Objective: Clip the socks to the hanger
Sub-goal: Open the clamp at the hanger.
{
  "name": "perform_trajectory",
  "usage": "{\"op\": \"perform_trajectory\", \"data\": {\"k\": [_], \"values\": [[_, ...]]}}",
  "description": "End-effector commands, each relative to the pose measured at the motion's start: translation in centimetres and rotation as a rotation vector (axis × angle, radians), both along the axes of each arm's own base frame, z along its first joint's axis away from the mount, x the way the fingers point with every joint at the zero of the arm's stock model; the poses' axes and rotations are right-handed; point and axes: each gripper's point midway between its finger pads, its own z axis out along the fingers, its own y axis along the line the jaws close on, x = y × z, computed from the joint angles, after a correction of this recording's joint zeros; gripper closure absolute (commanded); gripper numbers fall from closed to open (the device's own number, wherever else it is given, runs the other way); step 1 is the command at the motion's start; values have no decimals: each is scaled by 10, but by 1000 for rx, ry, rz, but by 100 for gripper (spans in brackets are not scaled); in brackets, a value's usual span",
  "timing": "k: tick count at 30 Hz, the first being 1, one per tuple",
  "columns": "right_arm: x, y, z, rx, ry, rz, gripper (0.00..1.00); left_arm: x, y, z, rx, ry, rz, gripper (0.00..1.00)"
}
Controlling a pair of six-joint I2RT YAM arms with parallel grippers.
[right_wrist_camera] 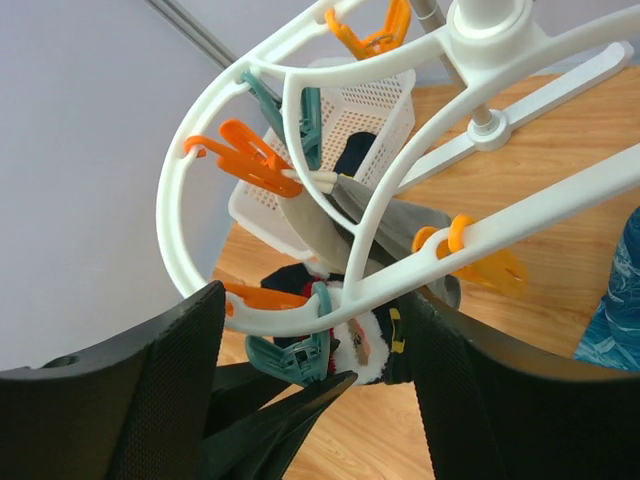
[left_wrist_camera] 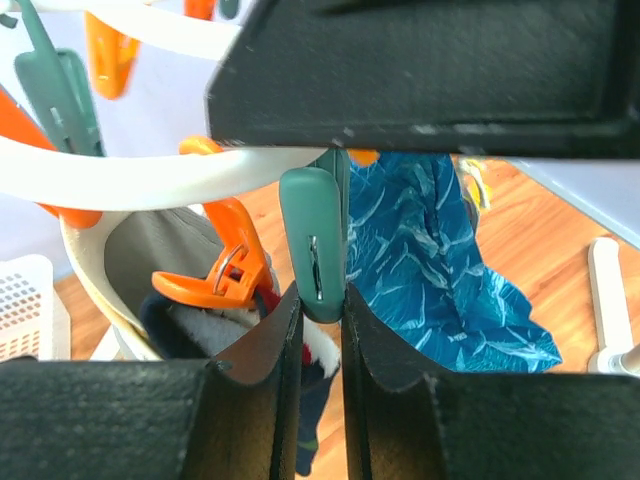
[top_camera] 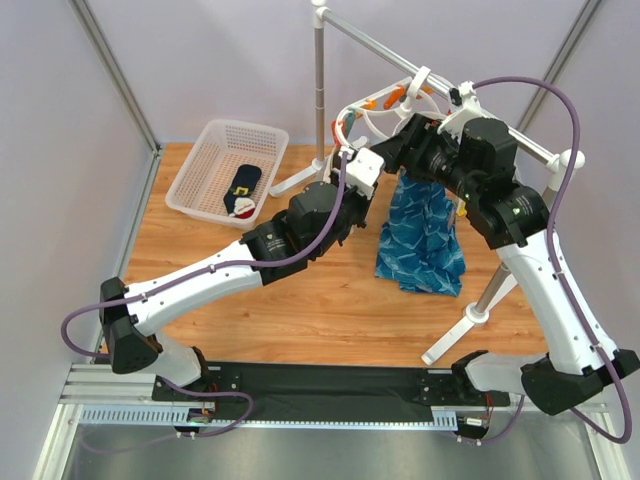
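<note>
A: What takes up the most room?
B: A wooden desk (top_camera: 300, 300). On it stands a grey rail stand (top_camera: 320, 90), with a blue cloth (top_camera: 420, 240) lying on the desk beneath the rail

A: And the basket?
B: The white basket (top_camera: 200, 155) sits at the far left of the desk, well apart from the cloth

A: Where is the hanger?
B: The hanger (right_wrist_camera: 560, 205) hangs under the rail, just left of the cloth. Its white rings spread out sideways and its pegs dangle below them

A: The hands?
B: The right hand (right_wrist_camera: 315, 320) has its fingers spread wide, with part of a ring passing between them. The left hand (left_wrist_camera: 322, 305) is pinched narrow on a teal peg (left_wrist_camera: 313, 230)

A: The socks?
B: The basket sock (top_camera: 243, 188) lies flat, its long axis running far to near and its white and red end nearest the arms. The hanging sock (right_wrist_camera: 365, 345) is dark with white, red and yellow on it, and droops lengthwise under the ring beside the teal peg. I cannot tell whether a peg bites it

A: Anything smaller?
B: An orange peg (left_wrist_camera: 215, 283) hangs tilted, just left of the teal one
</note>
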Motion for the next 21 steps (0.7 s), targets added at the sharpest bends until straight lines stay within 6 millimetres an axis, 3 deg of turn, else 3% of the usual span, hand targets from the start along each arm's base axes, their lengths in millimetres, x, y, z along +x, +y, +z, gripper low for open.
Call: {"op": "perform_trajectory", "data": {"k": [1, 2, 5, 13, 21], "values": [[-13, 5, 18, -11, -128, 90, 30, -4, 1, 10, 5, -15, 1, 100], [-14, 7, 19, -19, -143, 104, 38, -5, 1, 8, 5, -10, 1, 100], [-20, 13, 19, -45, -174, 170, 50, -8, 3, 10, -17, -4, -11, 100], [-24, 13, 16, -63, -213, 193, 41, -15, 3, 19, -30, -11, -51, 100], [-14, 15, 18, -38, -193, 167, 48, -18, 3, 18, -45, 5, -59, 100]]}}
